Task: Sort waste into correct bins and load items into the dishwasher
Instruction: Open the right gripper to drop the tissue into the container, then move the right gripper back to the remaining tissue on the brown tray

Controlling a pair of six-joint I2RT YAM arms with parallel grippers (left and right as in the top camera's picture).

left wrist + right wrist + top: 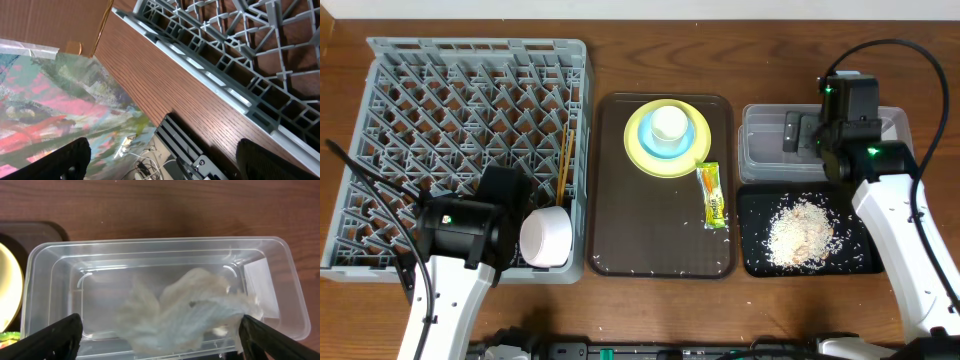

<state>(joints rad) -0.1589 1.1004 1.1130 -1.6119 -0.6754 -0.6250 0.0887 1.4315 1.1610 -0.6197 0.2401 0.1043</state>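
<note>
On the table (620,30), clear tub (765,150) holds tissue (185,310), black tray (752,215) crumbs (802,232).

A dark brown serving tray (620,225) lies on the wooden bench (740,60); below its edge, a cardboard box (45,20) and colourful sheet (45,115).

White bowl (545,236) in grey rack (460,110), wrapper (711,196) on brown tray (630,222); crumbs (802,232) in black tray (752,208)

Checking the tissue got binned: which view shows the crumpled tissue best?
Right wrist: the crumpled tissue is in the clear tub, filling the frame. Overhead, the right arm blocks part of the tub. Left wrist shows the dish rack and table.
</note>
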